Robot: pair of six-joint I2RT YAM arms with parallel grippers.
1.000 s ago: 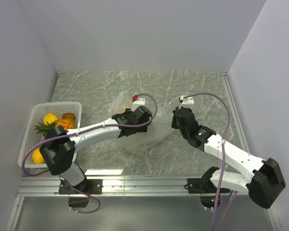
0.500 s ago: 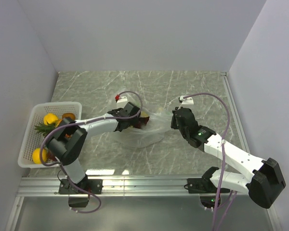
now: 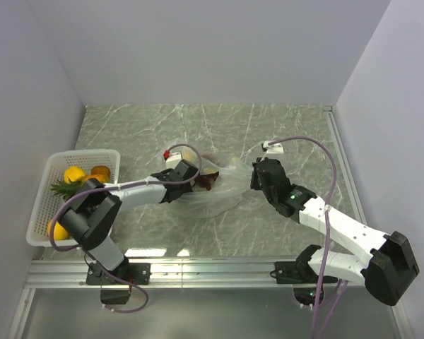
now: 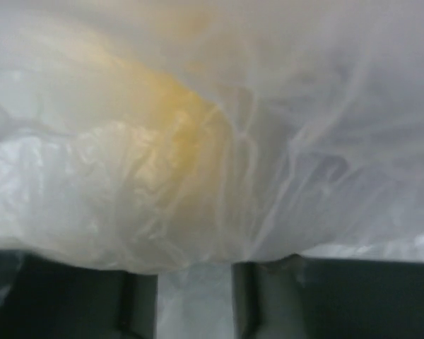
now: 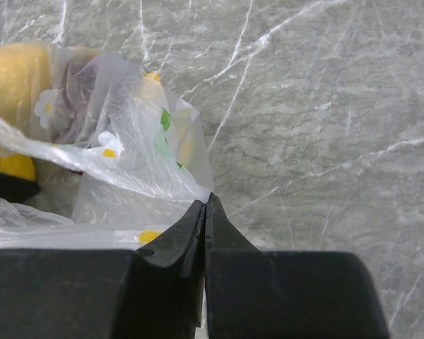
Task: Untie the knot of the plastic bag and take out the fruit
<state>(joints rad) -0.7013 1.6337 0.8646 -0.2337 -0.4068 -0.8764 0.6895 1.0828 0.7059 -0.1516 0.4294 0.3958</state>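
The plastic bag (image 3: 222, 189) lies crumpled mid-table between my grippers; it also shows in the right wrist view (image 5: 127, 152), clear with small daisy prints. A yellow fruit (image 5: 14, 78) and something dark red (image 3: 206, 183) show inside it. My left gripper (image 3: 191, 181) is at the bag's left end. In its wrist view (image 4: 194, 275) the jaws stand narrowly apart with film bunched between them, and film with a yellow blur (image 4: 177, 120) fills the view. My right gripper (image 3: 256, 178) is shut on the bag's right edge (image 5: 206, 201). I cannot make out the knot.
A white basket (image 3: 39, 215) stands at the left table edge holding a pineapple (image 3: 85, 185), yellow fruits (image 3: 74, 173) and an orange-brown fruit (image 3: 100, 171). Grey marble table (image 3: 283, 134) runs behind and right of the bag. Walls close in on three sides.
My left gripper has come down and a little to the left, its jaws closing further, and the bag lies much as before. The right arm has barely moved.
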